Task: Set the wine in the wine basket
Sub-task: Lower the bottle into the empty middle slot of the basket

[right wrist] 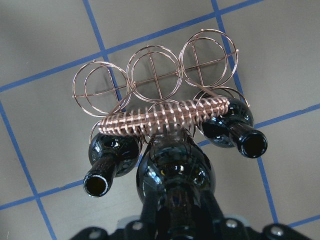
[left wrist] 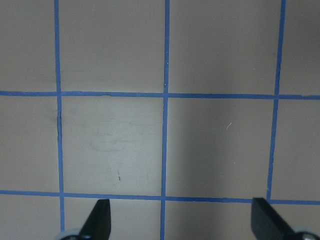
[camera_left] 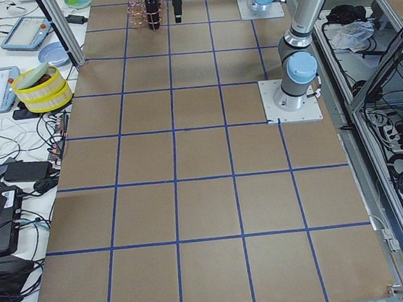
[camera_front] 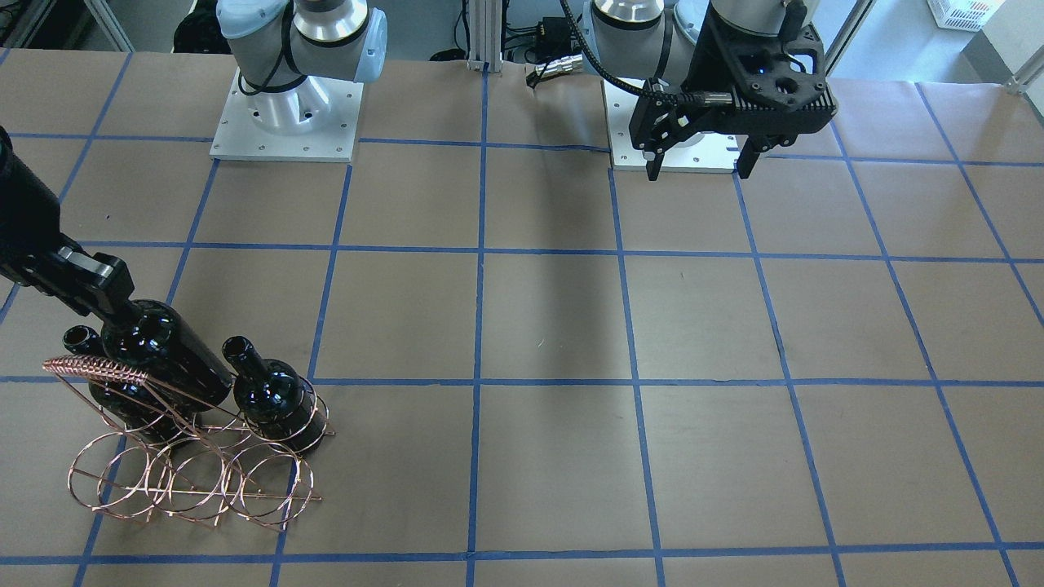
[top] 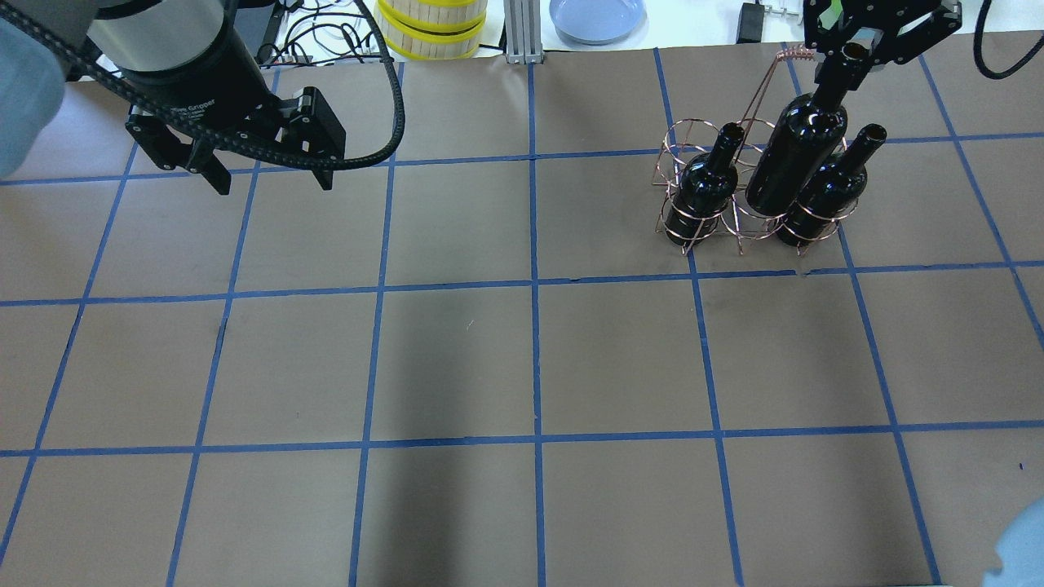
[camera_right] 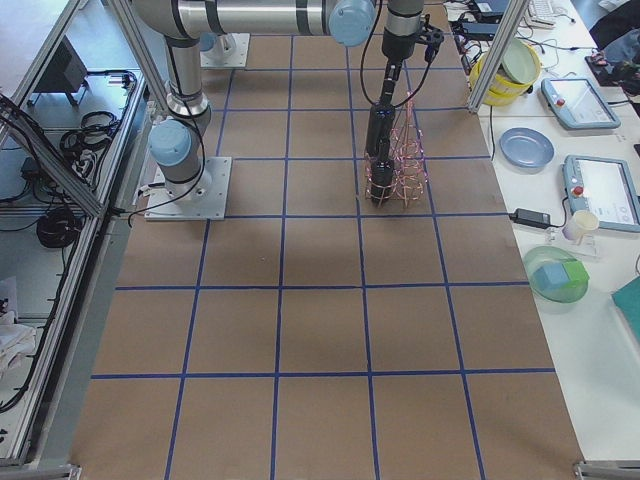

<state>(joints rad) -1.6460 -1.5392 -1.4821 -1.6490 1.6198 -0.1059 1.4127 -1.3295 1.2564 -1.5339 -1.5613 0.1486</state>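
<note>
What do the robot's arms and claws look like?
The left arm and right arm are shiny silver tubes with pale blue round joints. The left gripper and right gripper are black, each with two thin fingers. A ribbed black cable loops beside the left one, whose wrist has white lettering.

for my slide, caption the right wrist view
Right gripper holds a wine bottle over the wine basket, between two seated bottles.

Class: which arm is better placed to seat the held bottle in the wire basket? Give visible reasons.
Right. The right pincer grips the wine bottle by the neck, right at the wine basket. The left pincer hangs open and empty, far across the table.
</note>
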